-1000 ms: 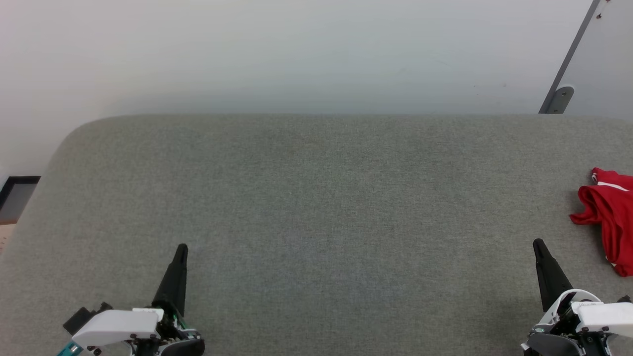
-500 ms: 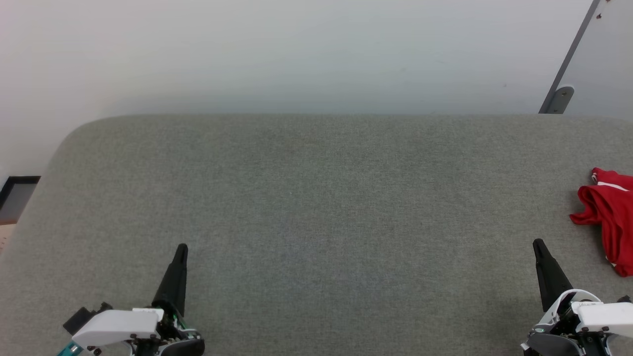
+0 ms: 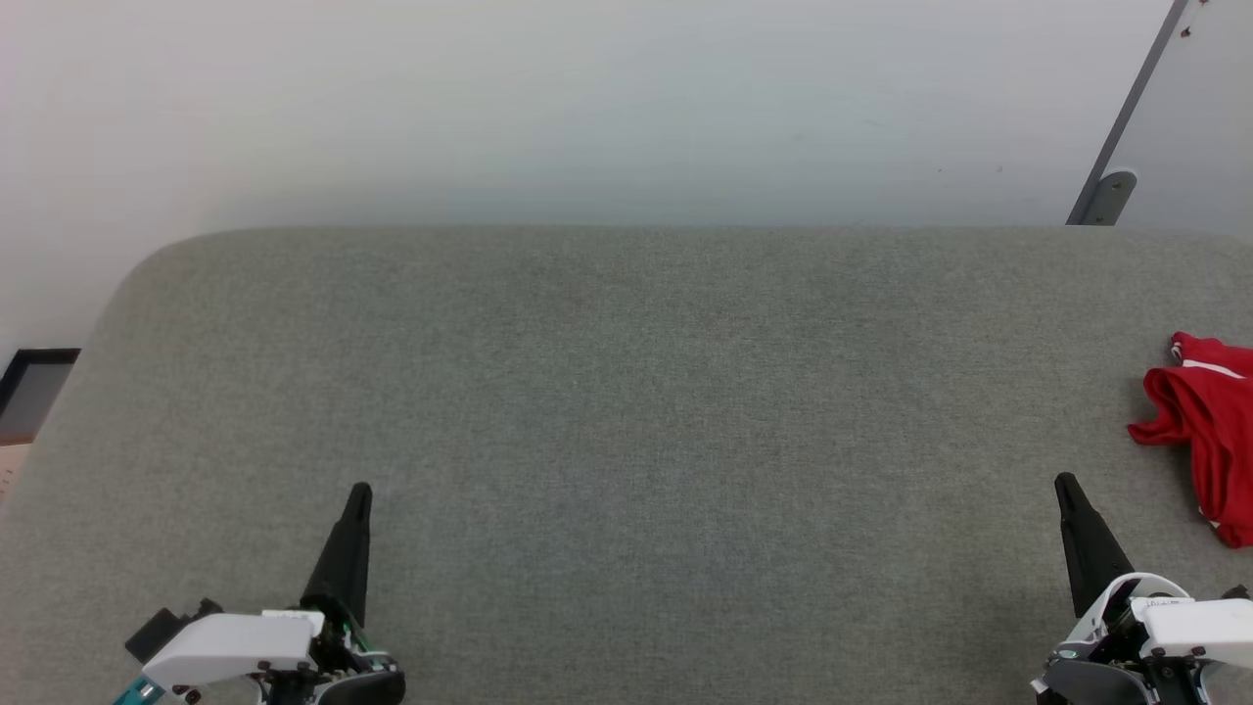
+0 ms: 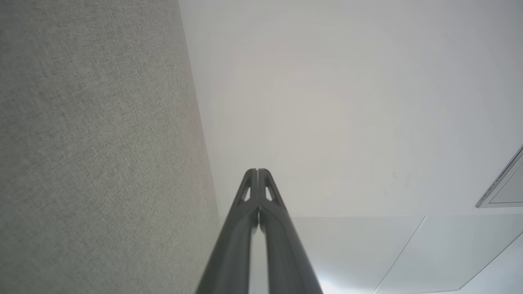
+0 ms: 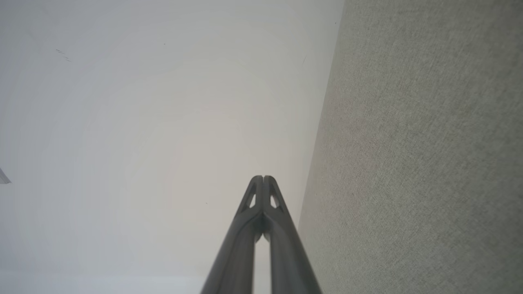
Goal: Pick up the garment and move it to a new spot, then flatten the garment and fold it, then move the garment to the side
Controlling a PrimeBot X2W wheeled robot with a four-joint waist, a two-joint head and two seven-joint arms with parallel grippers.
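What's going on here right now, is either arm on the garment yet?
Nothing is being handled. The left gripper and right gripper are both shut and empty, at the near side of the grey padded surface. The red garment lies crumpled at the surface's right side, partly cut off by the head view's edge, apart from the right gripper. Picking up has not begun.

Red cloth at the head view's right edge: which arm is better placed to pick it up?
Right. The red cloth lies crumpled on the grey surface just beyond the right gripper; the left gripper sits far across the surface. Both are shut, so it must open first.
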